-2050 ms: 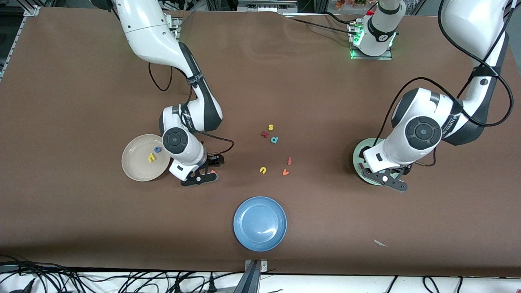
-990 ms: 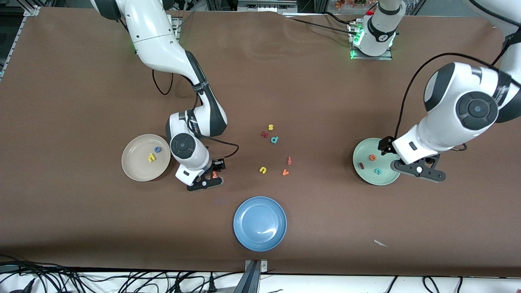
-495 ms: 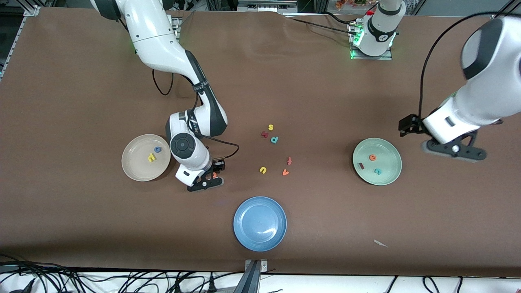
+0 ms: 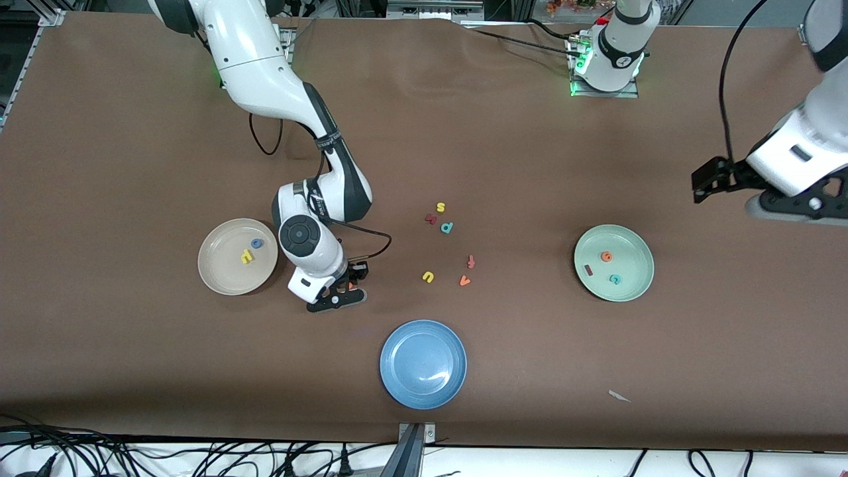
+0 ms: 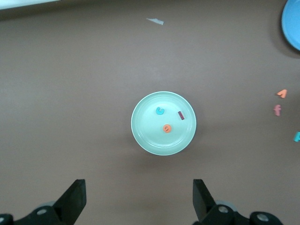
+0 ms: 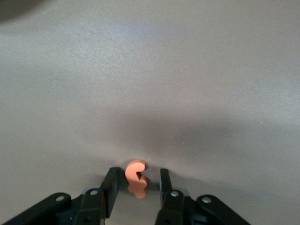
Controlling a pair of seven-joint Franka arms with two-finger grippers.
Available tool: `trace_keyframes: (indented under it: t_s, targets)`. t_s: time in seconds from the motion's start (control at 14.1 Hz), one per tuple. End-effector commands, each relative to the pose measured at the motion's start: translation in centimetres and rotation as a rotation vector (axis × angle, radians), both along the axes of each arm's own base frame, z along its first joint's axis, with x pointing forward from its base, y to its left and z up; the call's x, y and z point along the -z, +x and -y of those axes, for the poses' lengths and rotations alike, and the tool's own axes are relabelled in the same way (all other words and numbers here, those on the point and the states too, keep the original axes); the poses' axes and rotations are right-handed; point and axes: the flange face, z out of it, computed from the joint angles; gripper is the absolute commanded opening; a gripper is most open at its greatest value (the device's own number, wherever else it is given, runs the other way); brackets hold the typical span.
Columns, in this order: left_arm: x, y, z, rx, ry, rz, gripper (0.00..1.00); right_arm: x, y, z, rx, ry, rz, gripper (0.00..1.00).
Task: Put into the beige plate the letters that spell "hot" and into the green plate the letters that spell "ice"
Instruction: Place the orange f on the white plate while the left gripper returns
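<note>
While the right gripper [image 4: 344, 290] sits down at the table just beside the beige plate [image 4: 218, 278], its two fingers [image 6: 110, 185] stand on either side of the orange hooked t [image 6: 136, 175], with a narrow gap showing on each side, so they flank the letter without yet pinching it. On the beige plate lie the yellow h [image 4: 247, 256] and the blue ring-shaped o [image 4: 257, 244], apart from each other. Toward the middle of the table a scatter of spare letters [image 4: 448, 252] lies on the brown cloth, and the blue plate [image 4: 423, 364] sits nearer the front camera. At the left arm's end, the green plate [image 4: 636, 281] holds the dark red i [image 4: 588, 269], the teal c [image 4: 615, 279] and the orange e [image 4: 605, 256]. Up above the table near that end hangs the left gripper [image 5: 139, 201], its fingers spread wide and holding nothing.
</note>
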Motion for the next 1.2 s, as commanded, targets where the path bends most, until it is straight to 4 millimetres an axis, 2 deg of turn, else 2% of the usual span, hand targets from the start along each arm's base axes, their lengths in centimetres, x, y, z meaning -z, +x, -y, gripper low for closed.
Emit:
trace_keyframes:
  t_s: [0.0,0.14,0.35,0.64,0.78,0.99,1.13]
  targets:
    - [-1.4,-1.8,-0.8,0.039,-0.06,0.001,1.0,0.8,0.2,-0.8,-0.018,0.005,0.007,0.31]
    - [-2.3,-3.1,0.3,0.055,-0.057,0.011,1.0,0.8,0.2,-0.9,-0.016,0.005,0.007,0.24]
    - [-4.1,-4.1,-0.5,0.049,-0.058,0.048,1.0,0.8,0.1,-0.8,-0.02,0.003,0.006,0.2]
    - [-4.0,-4.3,-0.3,0.049,-0.057,0.042,1.0,-0.2,0.5,-0.3,-0.009,0.008,0.002,0.12]
    - [-3.6,-4.3,-0.3,0.048,-0.056,0.033,1.0,-1.8,0.8,1.0,-0.003,-0.002,-0.041,0.12]
    - [-3.4,-4.2,0.1,0.046,-0.053,0.028,1.0,-5.4,1.4,3.9,-0.025,0.008,-0.091,0.12]
    - [-3.3,-4.2,0.3,0.058,-0.053,0.027,1.0,-6.7,1.1,7.0,-0.019,-0.027,-0.148,0.12]
